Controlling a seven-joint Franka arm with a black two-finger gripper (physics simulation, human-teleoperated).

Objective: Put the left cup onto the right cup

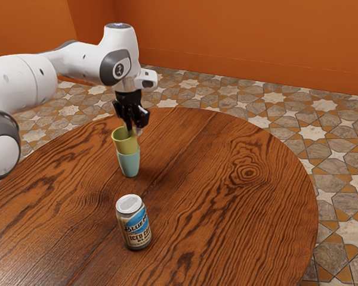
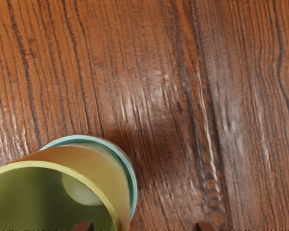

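The drink can (image 1: 133, 222) carries dark lettering reading "Blue" on its blue band. Just below that band, dark capitals on a cream field begin "ICED". The words after it curve away and cannot be read.

Arm reaching in from the exterior view's left, hand pointing straight down.
The white arm (image 1: 77, 59) stretches out level; the black gripper (image 1: 134, 125) hangs vertically below it, its fingers (image 2: 82, 226) parted.
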